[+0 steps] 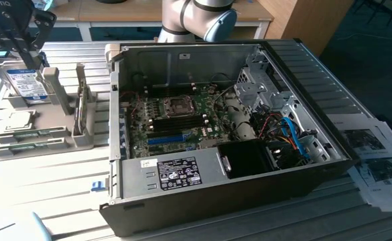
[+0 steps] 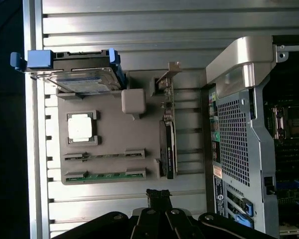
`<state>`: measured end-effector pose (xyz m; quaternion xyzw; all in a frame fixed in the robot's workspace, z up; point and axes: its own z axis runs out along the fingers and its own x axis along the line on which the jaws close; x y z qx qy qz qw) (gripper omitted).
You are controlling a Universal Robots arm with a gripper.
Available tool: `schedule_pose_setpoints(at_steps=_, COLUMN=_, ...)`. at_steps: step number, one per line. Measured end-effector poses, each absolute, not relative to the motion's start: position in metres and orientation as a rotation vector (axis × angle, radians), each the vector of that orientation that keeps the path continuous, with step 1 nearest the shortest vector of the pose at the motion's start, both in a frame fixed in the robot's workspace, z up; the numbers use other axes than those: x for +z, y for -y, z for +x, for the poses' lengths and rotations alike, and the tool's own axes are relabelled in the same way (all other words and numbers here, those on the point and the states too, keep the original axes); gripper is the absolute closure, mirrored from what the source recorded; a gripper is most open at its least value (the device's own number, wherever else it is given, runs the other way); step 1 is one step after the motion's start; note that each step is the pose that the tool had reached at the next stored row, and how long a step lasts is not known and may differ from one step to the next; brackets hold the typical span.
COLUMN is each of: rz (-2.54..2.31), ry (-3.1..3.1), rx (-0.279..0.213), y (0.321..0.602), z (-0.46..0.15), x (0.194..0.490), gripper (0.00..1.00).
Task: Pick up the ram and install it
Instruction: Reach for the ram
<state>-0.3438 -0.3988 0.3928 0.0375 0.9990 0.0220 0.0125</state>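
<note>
Two ram sticks stand on edge in slots of a grey holder [image 2: 109,119]. One ram stick [image 2: 103,176] shows its green board, and the other ram stick [image 2: 103,155] sits one slot further in. In the exterior view the ram [image 1: 29,147] lies at the holder's near end, at the exterior view's left. My gripper [image 2: 158,195] is shut with nothing between its fingers and hovers well above the table, over the holder. In the exterior view the gripper [image 1: 25,52] hangs high over the holder.
The holder also carries a hard drive with a blue label [image 2: 79,79], a CPU [image 2: 81,127] and an upright expansion card [image 2: 167,144]. The open computer case [image 1: 115,100] stands beside it, with the motherboard [image 1: 175,120] exposed. Printed sheets [image 1: 376,160] lie at the exterior view's right.
</note>
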Motion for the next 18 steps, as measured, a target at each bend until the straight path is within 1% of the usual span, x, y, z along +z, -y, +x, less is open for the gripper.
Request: schedule_pose_setpoints(at_steps=18, rz=0.117, ry=-3.114, rx=0.069, y=0.399, z=-0.382, x=0.393, gripper=0.9)
